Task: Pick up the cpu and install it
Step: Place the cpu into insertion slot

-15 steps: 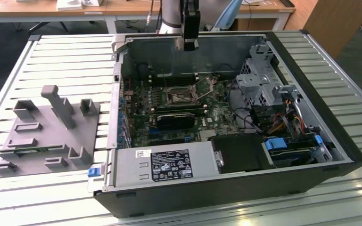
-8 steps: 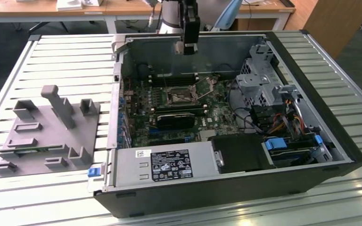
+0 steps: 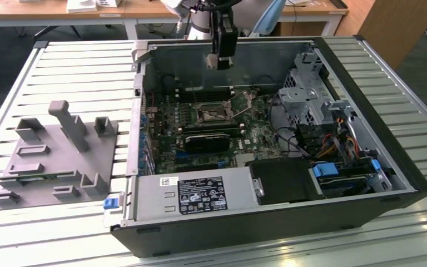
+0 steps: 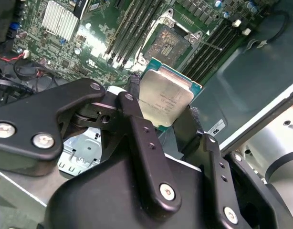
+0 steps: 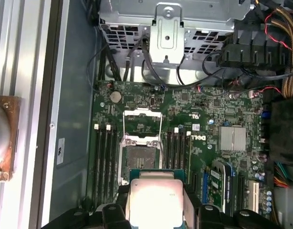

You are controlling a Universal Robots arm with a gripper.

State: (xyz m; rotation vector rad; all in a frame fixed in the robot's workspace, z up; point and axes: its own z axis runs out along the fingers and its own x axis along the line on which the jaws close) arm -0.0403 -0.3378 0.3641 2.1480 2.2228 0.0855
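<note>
The pincer (image 4: 162,100) clamps the cpu (image 4: 168,89) by its edges, hovering above the open socket (image 3: 213,115), at its twelve o'clock in the exterior view.

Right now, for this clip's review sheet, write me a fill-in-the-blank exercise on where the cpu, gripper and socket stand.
The gripper hangs over the open computer ____.
In both wrist views, the cpu is clamped between its ____.
The socket on the motherboard is ____, its frame swung open.
The grey tray stands at the exterior view's ____ side.
Missing: case; fingers; empty; left.
</note>
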